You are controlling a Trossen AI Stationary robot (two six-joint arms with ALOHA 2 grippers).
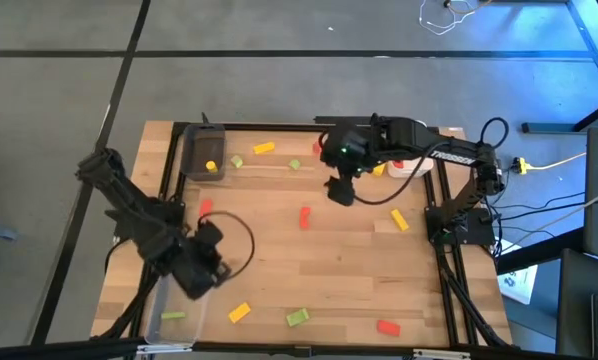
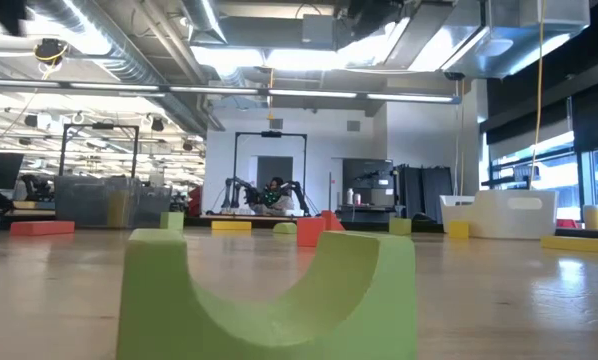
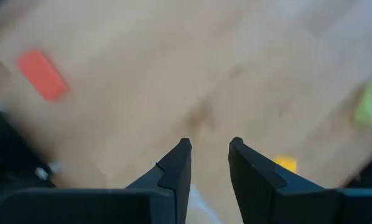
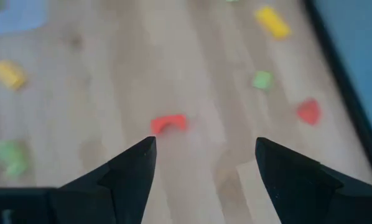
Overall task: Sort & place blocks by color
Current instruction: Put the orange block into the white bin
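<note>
My left gripper (image 3: 209, 152) hangs near the clear tray (image 1: 179, 310), jaws narrow and empty. Farther off, my right gripper (image 4: 204, 158) spreads wide above the red block (image 1: 304, 217), probably lining up a pick. Other blocks lie scattered.

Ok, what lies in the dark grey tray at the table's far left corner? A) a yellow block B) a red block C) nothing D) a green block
A: the high view shows a yellow block inside the dark grey tray, and nothing else in it.
</note>
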